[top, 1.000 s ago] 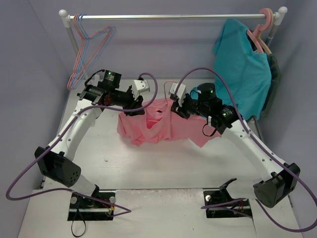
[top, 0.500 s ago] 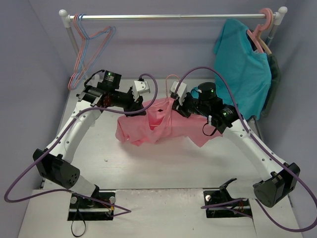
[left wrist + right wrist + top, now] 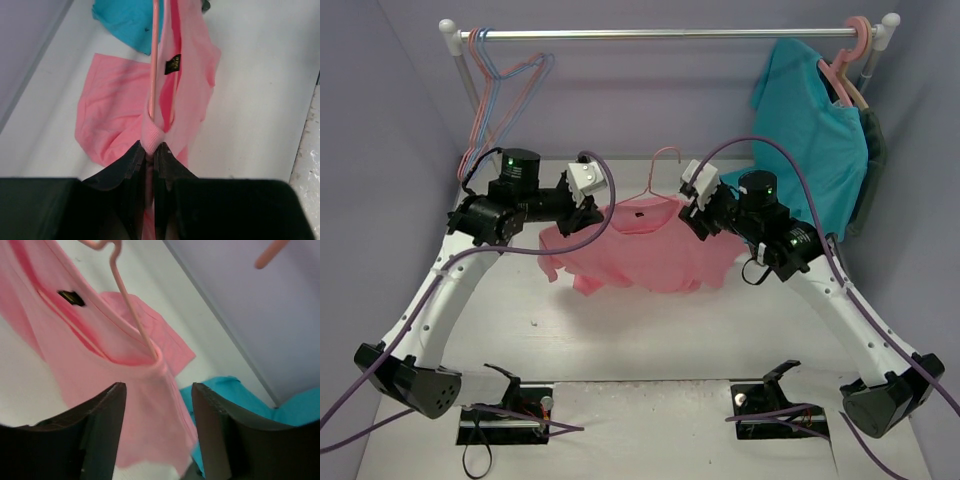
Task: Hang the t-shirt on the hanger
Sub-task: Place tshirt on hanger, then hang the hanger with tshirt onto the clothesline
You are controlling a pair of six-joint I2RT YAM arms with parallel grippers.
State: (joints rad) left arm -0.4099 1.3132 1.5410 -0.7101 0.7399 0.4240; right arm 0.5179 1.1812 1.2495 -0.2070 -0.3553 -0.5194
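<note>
My left gripper [image 3: 151,149] is clenched on the left shoulder of the soft, plain pink t-shirt [image 3: 640,250]. The shirt is draped over the thin pink wire hanger [image 3: 153,55] and hangs mid-scene above the pale table [image 3: 650,340]. My right gripper [image 3: 157,386] stands released, fingers spread either side of the right shoulder.

Top view: bare desk [image 3: 650,340] from 5 to 7 o'clock of the t-shirt [image 3: 640,255] — the widest open lane. Left claw [image 3: 592,207] blocks 9 o'clock, pinched on one shoulder. Right claw [image 3: 700,215] blocks 3, jaws spread with shoulder cloth between them. At 12 the hanger [image 3: 154,60] hook sticks up into the gap below the rail [image 3: 660,33]. Teal t-shirt [image 3: 810,130] fills 2 o'clock — spare hangers [image 3: 495,90] hang at 10.
</note>
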